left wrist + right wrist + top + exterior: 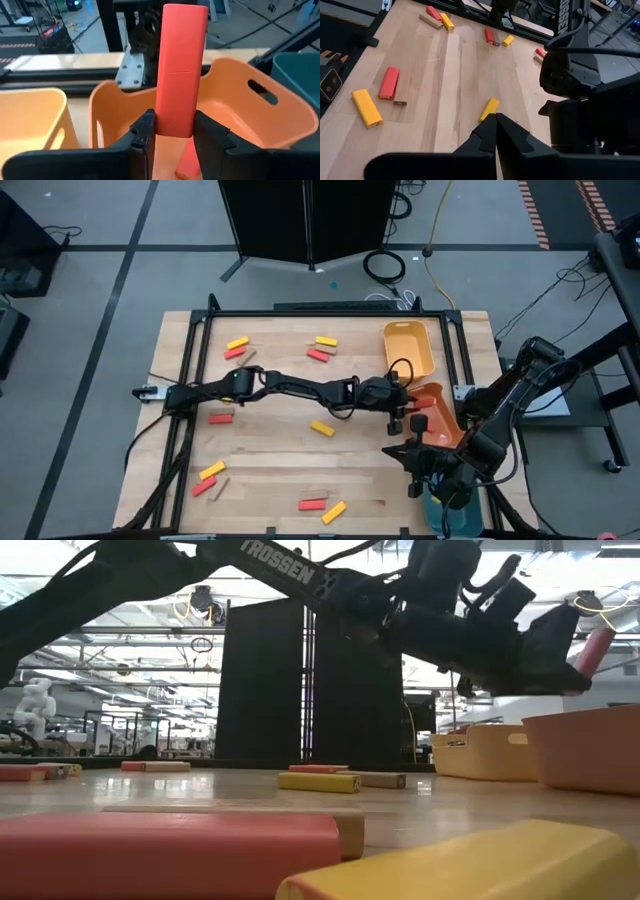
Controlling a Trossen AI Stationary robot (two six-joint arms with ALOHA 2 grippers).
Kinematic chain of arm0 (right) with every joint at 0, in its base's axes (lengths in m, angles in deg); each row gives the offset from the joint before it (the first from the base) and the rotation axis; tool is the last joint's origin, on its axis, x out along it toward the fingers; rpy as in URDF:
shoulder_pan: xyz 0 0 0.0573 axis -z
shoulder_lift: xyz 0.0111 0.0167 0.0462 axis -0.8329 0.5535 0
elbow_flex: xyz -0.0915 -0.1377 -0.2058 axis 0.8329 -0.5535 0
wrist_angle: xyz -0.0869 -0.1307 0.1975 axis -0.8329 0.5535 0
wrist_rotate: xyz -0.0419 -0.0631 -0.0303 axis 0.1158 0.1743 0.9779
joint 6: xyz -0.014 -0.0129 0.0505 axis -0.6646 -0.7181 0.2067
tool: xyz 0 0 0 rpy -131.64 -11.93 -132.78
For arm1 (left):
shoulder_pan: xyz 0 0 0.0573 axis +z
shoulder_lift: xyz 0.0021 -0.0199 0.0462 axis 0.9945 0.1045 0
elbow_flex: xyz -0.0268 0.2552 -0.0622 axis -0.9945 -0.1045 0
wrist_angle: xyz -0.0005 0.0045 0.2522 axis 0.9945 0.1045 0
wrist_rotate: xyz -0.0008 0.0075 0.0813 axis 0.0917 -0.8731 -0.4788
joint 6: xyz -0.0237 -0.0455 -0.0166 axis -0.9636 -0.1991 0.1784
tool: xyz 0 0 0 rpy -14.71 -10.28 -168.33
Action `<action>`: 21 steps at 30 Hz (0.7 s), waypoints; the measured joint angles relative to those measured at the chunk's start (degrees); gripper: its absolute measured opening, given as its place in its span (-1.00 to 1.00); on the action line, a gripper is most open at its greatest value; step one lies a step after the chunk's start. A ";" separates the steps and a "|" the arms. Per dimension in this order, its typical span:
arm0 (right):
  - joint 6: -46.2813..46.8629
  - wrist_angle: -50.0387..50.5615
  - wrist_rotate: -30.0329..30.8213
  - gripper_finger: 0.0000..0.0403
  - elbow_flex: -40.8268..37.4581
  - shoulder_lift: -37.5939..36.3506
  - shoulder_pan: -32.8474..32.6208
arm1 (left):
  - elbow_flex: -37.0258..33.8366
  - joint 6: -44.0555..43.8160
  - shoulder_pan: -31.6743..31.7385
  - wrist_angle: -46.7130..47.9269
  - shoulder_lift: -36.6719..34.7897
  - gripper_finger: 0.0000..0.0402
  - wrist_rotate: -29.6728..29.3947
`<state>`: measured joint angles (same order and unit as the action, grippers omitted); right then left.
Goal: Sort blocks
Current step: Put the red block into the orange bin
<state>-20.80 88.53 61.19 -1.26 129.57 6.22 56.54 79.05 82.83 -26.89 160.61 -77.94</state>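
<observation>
My left gripper (174, 134) reaches from the table's left over the orange tray (250, 115) and is shut on a red block (180, 65). In the low view the block (593, 650) juts up past the gripper, above the tray's rim (590, 740). Another red piece (186, 161) lies inside the tray. My right gripper (495, 120) hovers shut near the table's near right, above the bare wood. Red, yellow and tan blocks (321, 428) lie flat, scattered over the table. My left gripper pinches the red block's two long edges near its lower end (172, 127) between its two fingers (145, 132). It comes almost level from the table's left. The block stands up past the fingertips, tilted, lifted clear above the orange tray.
A yellow tray (408, 345) stands beyond the orange tray (445, 415), and a teal tray (450, 518) at the near right corner. Loose blocks lie at the far left (237, 346), far middle (322, 348), near left (208, 478) and near middle (322, 506).
</observation>
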 joint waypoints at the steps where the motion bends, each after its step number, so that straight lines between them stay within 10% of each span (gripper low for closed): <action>1: 0.02 0.02 -0.02 -1.00 0.00 0.00 0.00 | -0.01 0.24 0.02 0.16 -0.09 -0.44 -0.05; 21: 0.22 0.41 -0.06 -1.00 0.00 0.00 -0.04 | -0.07 11.61 -0.43 18.57 -7.64 -0.09 -7.62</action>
<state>-20.58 88.94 61.13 -1.26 129.57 6.18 56.47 90.66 82.41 -8.33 152.97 -85.55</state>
